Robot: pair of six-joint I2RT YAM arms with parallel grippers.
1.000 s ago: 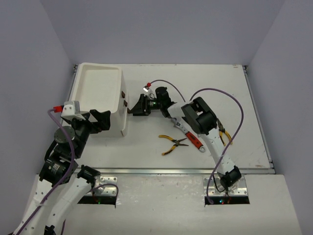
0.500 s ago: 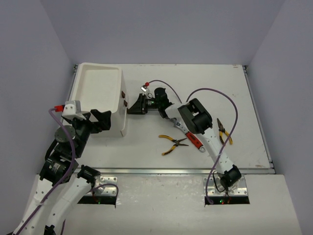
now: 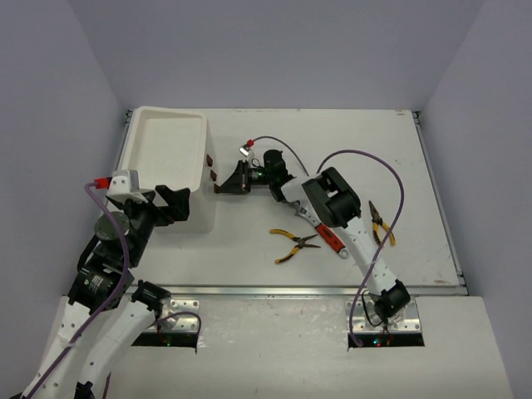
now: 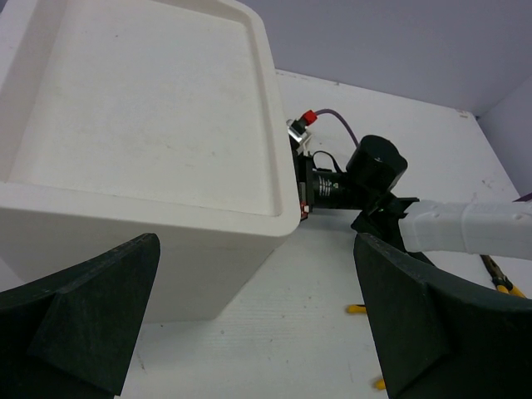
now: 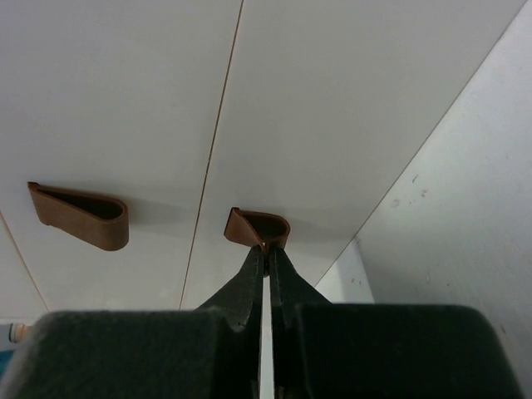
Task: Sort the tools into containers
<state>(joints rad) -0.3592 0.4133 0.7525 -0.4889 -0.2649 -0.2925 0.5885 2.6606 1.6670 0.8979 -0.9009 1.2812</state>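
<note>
The container is a tall white box (image 3: pixel 170 158) with a shallow tray top (image 4: pixel 141 108) and dark-red drawer knobs (image 3: pixel 210 160) on its right face. My right gripper (image 3: pixel 219 187) presses up against that face. In the right wrist view its fingertips (image 5: pixel 266 249) are shut on the lip of one knob (image 5: pixel 259 226), and a second knob (image 5: pixel 79 214) sits to the left. My left gripper (image 4: pixel 256 245) stands wide open at the box's near corner with nothing in it. Yellow-handled pliers (image 3: pixel 295 243), a red-handled wrench (image 3: pixel 331 239) and another pair of yellow-handled pliers (image 3: pixel 381 223) lie on the table.
The right arm's forearm and purple cable (image 3: pixel 366 158) arch over the middle of the table, above the wrench. The right wrist (image 4: pixel 374 166) shows beside the box in the left wrist view. Table edges run along the back and right side.
</note>
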